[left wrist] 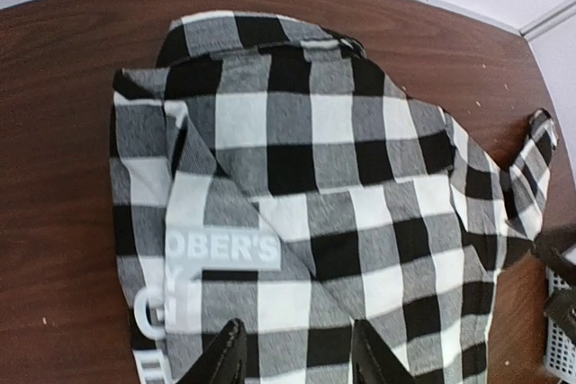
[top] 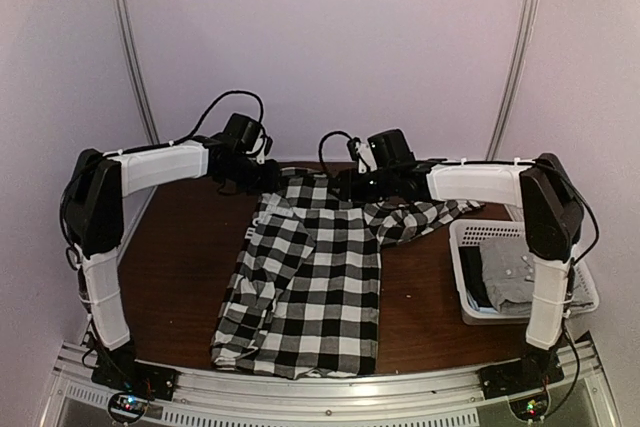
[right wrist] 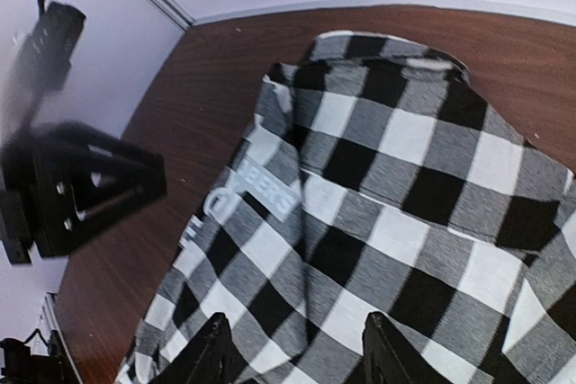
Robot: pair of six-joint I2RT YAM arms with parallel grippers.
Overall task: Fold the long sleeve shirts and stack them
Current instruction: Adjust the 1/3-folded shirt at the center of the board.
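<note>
Dark wooden table (top: 180, 267), white lattice basket (top: 487, 232) at its right edge, pale wall (top: 330, 37) behind.

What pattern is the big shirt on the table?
Large black-and-white checks on the soft cloth shirt, clearest in the left wrist view.

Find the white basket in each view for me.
Top external: basket at the right, to the right of the checked shirt.
Left wrist: a sliver at the lower right edge.
Right wrist: not in view.
Shared landmark: that checked shirt, in all three.
</note>
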